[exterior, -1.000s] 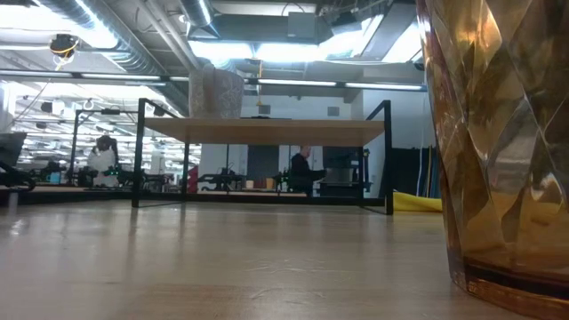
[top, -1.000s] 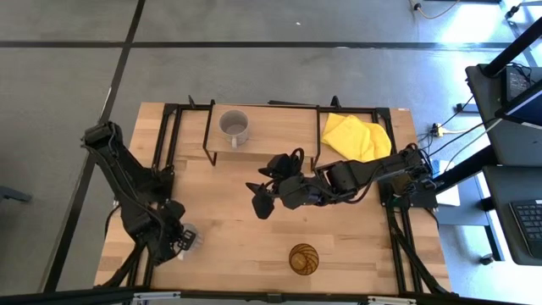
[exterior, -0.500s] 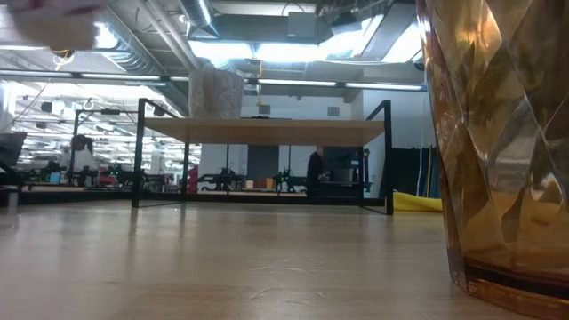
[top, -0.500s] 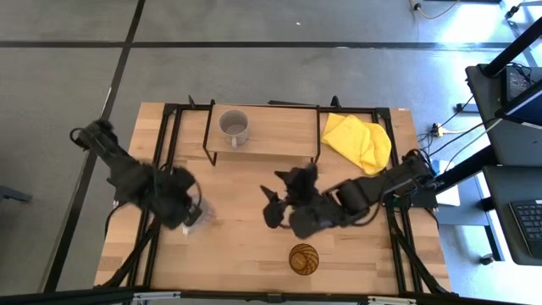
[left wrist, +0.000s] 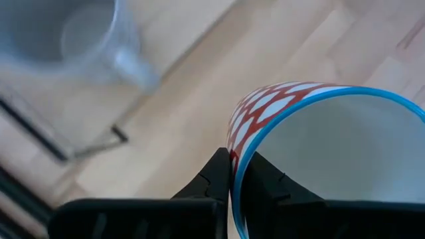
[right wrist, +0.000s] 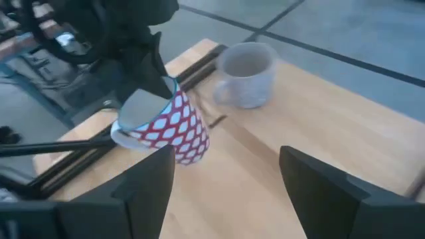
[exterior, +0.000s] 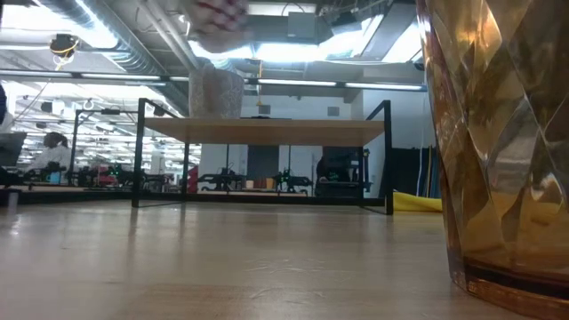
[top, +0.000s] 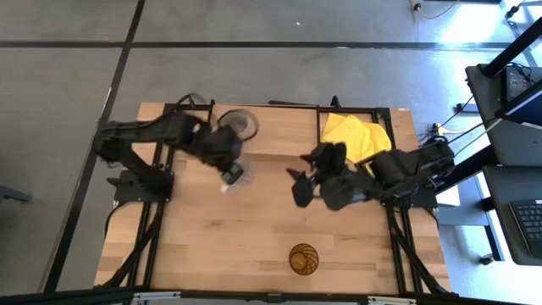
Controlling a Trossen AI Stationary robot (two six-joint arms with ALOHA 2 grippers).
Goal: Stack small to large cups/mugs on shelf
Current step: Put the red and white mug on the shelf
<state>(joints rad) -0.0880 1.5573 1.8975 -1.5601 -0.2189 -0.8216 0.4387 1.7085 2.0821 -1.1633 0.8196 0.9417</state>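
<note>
A red-and-white patterned cup with a blue rim (right wrist: pixel 174 126) hangs in the air just in front of the shelf (top: pixel 279 135), with my left gripper (left wrist: pixel 232 159) shut on it. In the high view the cup (top: pixel 233 174) shows below the left gripper (top: pixel 227 165). A grey handled mug (right wrist: pixel 246 72) stands upright on the shelf's left part. An amber ribbed tumbler (top: pixel 304 258) stands on the table near its front edge. My right gripper (right wrist: pixel 226 192) hovers open over the table's middle right, holding nothing. My left gripper pinches the cup's rim (left wrist: pixel 234 174), one finger inside the cup and one outside against the patterned wall. The fingers come from above, slanting down. The cup is lifted clear of the table and hangs tilted below them.
A crumpled yellow cloth (top: pixel 357 135) lies on the table right of the shelf. The shelf stands on thin black legs (exterior: pixel 140 156) at the far side. Bare wood lies between the shelf and the tumbler (exterior: pixel 498 151).
My left gripper has risen from the table's near left and swung toward the far side and the right, rolling its wrist, carrying the cup up in front of the shelf. My right gripper, staying open, has drifted toward the table's right edge.
</note>
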